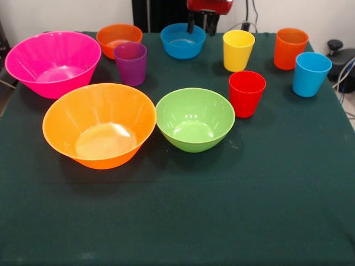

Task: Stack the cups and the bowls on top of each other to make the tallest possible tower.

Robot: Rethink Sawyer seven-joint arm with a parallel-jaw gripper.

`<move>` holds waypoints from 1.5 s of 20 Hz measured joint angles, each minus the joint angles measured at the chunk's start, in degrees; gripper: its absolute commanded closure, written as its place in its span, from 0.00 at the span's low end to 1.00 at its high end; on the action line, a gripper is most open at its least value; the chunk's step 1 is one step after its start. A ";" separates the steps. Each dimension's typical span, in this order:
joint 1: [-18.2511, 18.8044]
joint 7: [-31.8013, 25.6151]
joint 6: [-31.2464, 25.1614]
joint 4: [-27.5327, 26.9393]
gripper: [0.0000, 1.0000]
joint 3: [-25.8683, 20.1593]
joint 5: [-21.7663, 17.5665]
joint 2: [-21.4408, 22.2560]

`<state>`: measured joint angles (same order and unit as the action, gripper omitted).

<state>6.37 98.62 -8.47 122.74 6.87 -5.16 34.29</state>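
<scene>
All bowls and cups stand apart and upright on the dark green table (pixel 222 210); no tower shows. The large pink bowl (pixel 52 61) is at the left, with the large orange bowl (pixel 100 124) in front of it. The green bowl (pixel 194 119) is in the middle. The small orange bowl (pixel 118 37) and small blue bowl (pixel 183 40) stand at the far side. The purple cup (pixel 131 64) is near the small orange bowl. The yellow cup (pixel 238 50), orange cup (pixel 290 48), light blue cup (pixel 310 73) and red cup (pixel 246 93) stand at the right. My gripper (pixel 202 25) hangs open and empty at the top edge, just above the blue bowl's far rim.
The near half of the table is bare cloth. Black equipment and cables (pixel 339 55) lie past the table's right edge. The robot's dark pedestal (pixel 161 14) stands behind the far edge.
</scene>
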 measured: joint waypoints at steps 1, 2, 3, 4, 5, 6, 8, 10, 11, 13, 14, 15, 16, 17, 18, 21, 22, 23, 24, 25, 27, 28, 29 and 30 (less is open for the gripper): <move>-0.09 0.00 0.26 -0.14 0.00 0.03 0.00 -0.43; -0.16 0.00 0.53 -0.25 0.00 0.08 0.00 -0.79; -0.24 0.00 0.85 -0.37 0.00 0.13 0.00 -1.22; -0.26 0.00 1.00 -0.41 0.00 0.15 0.00 -1.43; -0.29 0.00 1.31 -0.50 0.00 0.17 0.00 -1.85; -0.30 0.00 1.46 -0.55 0.00 0.19 0.01 -2.09; -0.29 0.00 1.67 -0.61 0.00 0.22 0.00 -2.57; -0.29 0.00 1.72 -0.62 0.00 0.25 0.00 -2.94; -0.29 0.00 1.72 -0.63 0.00 0.26 0.00 -3.01; -0.28 0.00 1.72 -0.63 0.00 0.31 0.00 -3.11; -0.29 0.00 1.72 -0.63 0.00 0.34 -0.01 -3.16; -0.29 0.00 1.72 -0.64 0.00 0.36 -0.01 -3.23; -0.29 0.00 1.72 -0.65 0.00 0.40 -0.01 -3.34; -0.29 0.00 1.72 -0.65 0.00 0.42 -0.05 -3.43; -0.29 0.00 1.72 -0.64 0.00 0.43 -0.06 -3.49; -0.29 0.00 1.72 -0.65 0.00 0.45 -0.06 -3.75; -0.29 0.00 1.72 -0.65 0.00 0.45 -0.06 -3.76; -0.29 0.00 1.72 -0.66 0.00 0.46 -0.11 -3.77; -0.28 0.00 1.72 -0.65 0.00 0.45 -0.17 -3.79; -0.29 0.00 1.72 -0.64 0.00 0.45 -0.21 -3.78; -0.29 0.00 1.72 -0.65 0.00 0.50 -0.24 -3.78; -0.31 0.00 1.72 -0.66 0.00 0.54 -0.24 -3.77; -0.34 0.00 1.72 -0.66 0.00 0.59 -0.24 -3.78; -0.37 0.00 1.72 -0.67 0.00 0.64 -0.24 -3.78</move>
<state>6.00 98.62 -6.75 122.07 7.51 -5.39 30.51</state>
